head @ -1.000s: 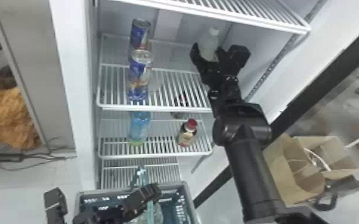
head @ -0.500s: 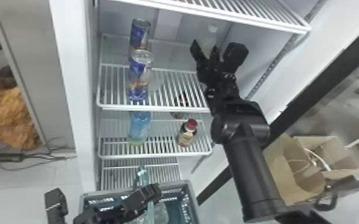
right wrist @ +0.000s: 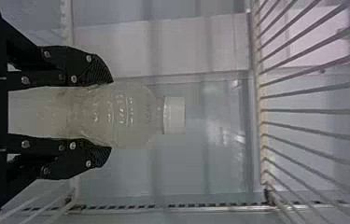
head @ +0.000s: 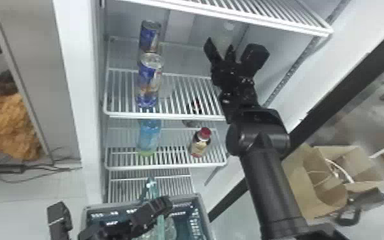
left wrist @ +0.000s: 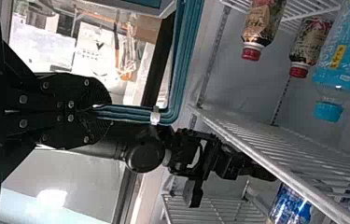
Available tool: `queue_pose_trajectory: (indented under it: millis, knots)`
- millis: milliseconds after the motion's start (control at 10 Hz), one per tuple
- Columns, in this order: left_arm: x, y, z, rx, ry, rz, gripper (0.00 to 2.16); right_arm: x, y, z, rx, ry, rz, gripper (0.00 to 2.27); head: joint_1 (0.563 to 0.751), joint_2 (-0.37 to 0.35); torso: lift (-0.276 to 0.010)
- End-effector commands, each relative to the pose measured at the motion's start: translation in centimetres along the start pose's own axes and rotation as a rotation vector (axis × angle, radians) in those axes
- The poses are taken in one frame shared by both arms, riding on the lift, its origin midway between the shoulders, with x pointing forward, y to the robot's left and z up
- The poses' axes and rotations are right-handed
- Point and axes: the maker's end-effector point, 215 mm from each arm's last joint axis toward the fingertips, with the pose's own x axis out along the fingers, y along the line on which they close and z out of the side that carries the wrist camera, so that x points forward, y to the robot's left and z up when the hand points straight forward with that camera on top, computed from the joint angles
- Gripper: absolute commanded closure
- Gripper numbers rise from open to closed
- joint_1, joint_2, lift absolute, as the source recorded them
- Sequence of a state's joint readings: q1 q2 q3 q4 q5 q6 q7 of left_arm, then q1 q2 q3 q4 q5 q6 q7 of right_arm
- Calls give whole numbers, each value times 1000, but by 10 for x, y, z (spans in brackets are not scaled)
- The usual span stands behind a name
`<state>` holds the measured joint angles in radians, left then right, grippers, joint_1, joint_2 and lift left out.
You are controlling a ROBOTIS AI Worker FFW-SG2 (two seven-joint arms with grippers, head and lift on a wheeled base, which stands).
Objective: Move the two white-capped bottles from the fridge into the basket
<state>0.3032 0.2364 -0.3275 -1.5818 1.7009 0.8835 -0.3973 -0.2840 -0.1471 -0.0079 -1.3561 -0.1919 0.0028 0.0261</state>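
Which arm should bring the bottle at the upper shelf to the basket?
Right, I'd say. The right pincer is closed around the white-capped bottle, while the left pincer is closed beside the basket, probably best left there.

Blue-and-silver cans (head: 150,79), red-capped dark bottle (head: 200,142), white bottle cap (right wrist: 174,115).

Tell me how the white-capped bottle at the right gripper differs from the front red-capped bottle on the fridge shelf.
The white-capped bottle is pale and cloudy; the front red-capped bottle is dark with a light label. The white-capped bottle is held between the jaws of the right gripper, whereas the front red-capped bottle stands on a lower shelf, untouched. Both have their caps on.
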Motion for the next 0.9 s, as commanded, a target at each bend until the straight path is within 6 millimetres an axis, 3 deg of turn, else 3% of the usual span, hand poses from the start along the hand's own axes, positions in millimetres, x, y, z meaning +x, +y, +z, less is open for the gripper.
queue_pose_trajectory:
  millis: [0, 200, 800]
  knots:
    - [0, 0, 0, -1, -1, 0, 1161, -6, 4, 10, 5, -20, 10, 843, 695, -350, 0]
    - [-1, 0, 1, 0, -3, -2, 1162, -21, 7, 11, 23, -14, 20, 843, 695, -350, 0]
    - [-2, 1, 0, -5, -9, -2, 1162, -104, 17, 20, 59, 18, 78, 843, 695, -350, 0]
